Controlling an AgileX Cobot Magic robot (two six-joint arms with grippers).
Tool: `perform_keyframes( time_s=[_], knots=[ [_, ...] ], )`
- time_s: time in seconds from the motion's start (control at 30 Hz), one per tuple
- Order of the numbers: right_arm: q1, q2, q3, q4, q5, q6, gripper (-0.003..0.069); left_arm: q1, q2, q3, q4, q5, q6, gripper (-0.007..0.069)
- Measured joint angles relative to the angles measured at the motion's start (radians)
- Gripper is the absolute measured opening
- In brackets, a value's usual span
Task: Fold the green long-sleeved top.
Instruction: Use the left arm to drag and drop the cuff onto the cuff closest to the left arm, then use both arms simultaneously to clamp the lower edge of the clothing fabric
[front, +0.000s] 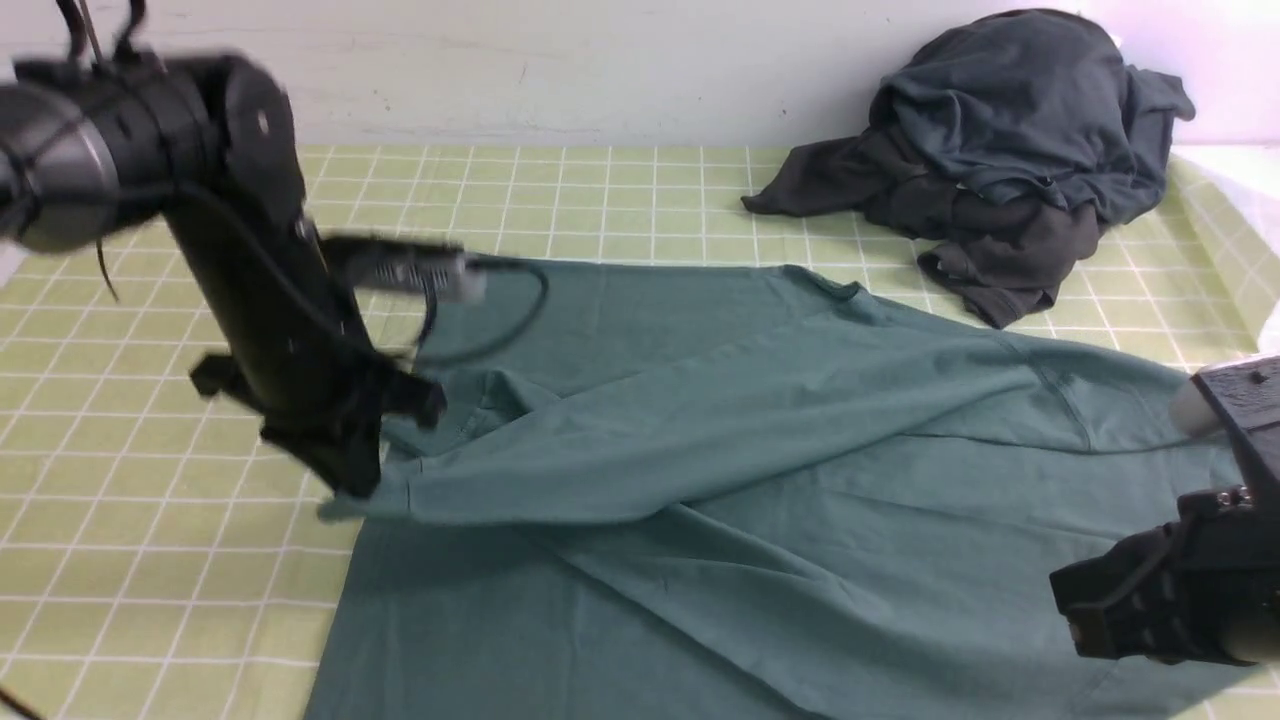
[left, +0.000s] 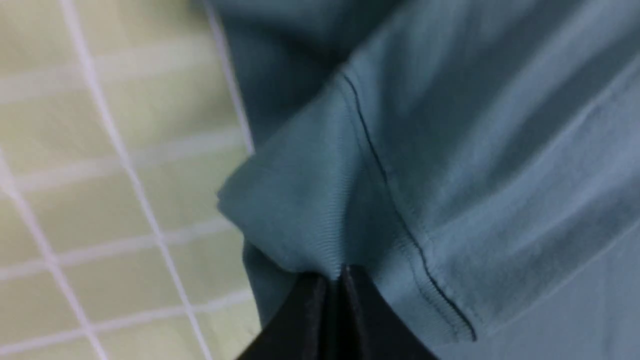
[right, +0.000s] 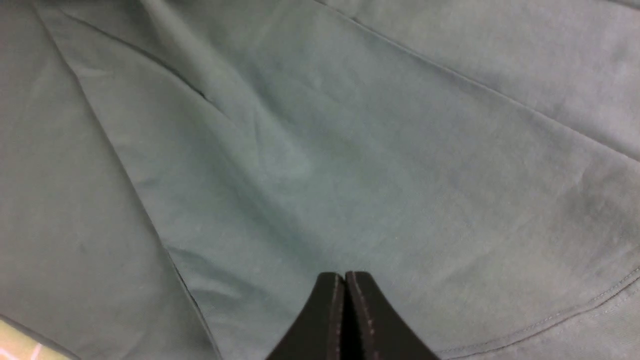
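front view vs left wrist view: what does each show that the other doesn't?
Front only: the whole green top spread out with one sleeve lying across it, the dark garment pile at the far right, and the right arm over the top's right side.
Left wrist only: the left gripper up close, jaws shut on the smooth sleeve end, and the stitched seam beside it.
Both: the left gripper at that sleeve end, green fabric, and the checked tablecloth.
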Motion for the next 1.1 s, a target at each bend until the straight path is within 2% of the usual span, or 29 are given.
perform_keyframes(
  time_s=[0.13, 0.2, 0.33, 0.37, 0.4, 0.5, 0.6, 0.8, 1.1],
  knots=[
    [0.0, 0.0, 0.0, 0.007, 0.003, 0.0, -0.0016, -0.037, 0.002, 0.093, 0.045, -0.126, 0.002, 0.0056],
    [0.0, 0.0, 0.0, 0.009, 0.004, 0.0, -0.0016, -0.043, -0.001, 0.098, 0.064, -0.132, 0.002, 0.0099],
    [0.0, 0.0, 0.0, 0.011, 0.02, 0.0, -0.0016, -0.052, -0.039, 0.101, 0.083, -0.123, 0.001, 0.0239],
    [0.0, 0.0, 0.0, 0.011, 0.02, 0.0, -0.0016, -0.052, -0.042, 0.101, 0.083, -0.121, 0.001, 0.0246],
    [0.0, 0.0, 0.0, 0.011, 0.025, 0.0, -0.0016, -0.063, -0.061, 0.101, 0.085, -0.113, 0.001, 0.0293],
    [0.0, 0.0, 0.0, 0.02, 0.027, 0.0, -0.0016, -0.084, -0.097, 0.101, 0.087, -0.085, 0.001, 0.036],
    [0.0, 0.0, 0.0, 0.028, 0.027, 0.0, -0.0016, -0.107, -0.124, 0.101, 0.087, -0.061, 0.001, 0.0385],
    [0.0, 0.0, 0.0, 0.029, 0.031, -0.011, -0.0016, -0.159, -0.161, 0.154, 0.09, -0.072, 0.001, 0.0388],
    [0.0, 0.0, 0.0, 0.029, 0.035, -0.019, -0.0016, -0.241, -0.245, 0.386, 0.089, -0.128, 0.002, 0.0388]
  ],
)
